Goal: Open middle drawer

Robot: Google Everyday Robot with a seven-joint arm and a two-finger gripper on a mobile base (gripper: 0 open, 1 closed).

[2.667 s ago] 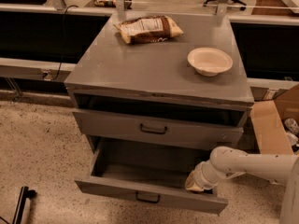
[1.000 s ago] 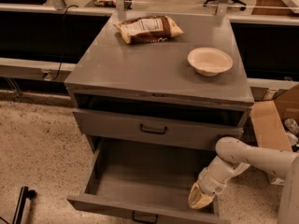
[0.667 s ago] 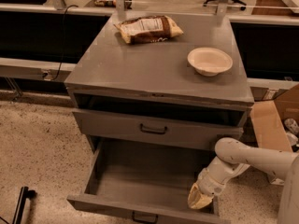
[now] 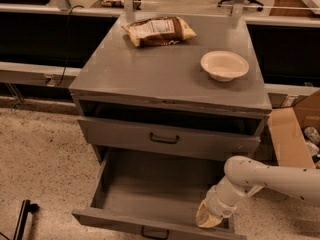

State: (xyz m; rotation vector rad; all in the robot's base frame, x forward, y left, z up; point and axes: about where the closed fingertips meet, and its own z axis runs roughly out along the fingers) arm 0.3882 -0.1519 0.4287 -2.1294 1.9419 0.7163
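The middle drawer (image 4: 150,194) is pulled far out of the grey cabinet (image 4: 170,69). Its plain grey inside shows and holds no objects. Its low front panel with a small black handle (image 4: 152,232) is at the bottom edge of the view. My gripper (image 4: 209,218) reaches in from the right on a white arm (image 4: 270,176). It points down inside the drawer's front right corner, right behind the front panel. The taller-fronted drawer (image 4: 167,140) above, with a bigger handle, is closed. The lowest drawer is out of view.
On the cabinet top lie a snack bag (image 4: 159,30) and a white bowl (image 4: 224,65). A dark open slot (image 4: 165,115) runs under the top. A cardboard box (image 4: 295,134) stands right of the cabinet. A black object (image 4: 22,219) lies on the speckled floor at the left.
The middle drawer has slid further out toward the camera since the earliest frame. My gripper moved forward with its front panel. Little has changed over the last second.
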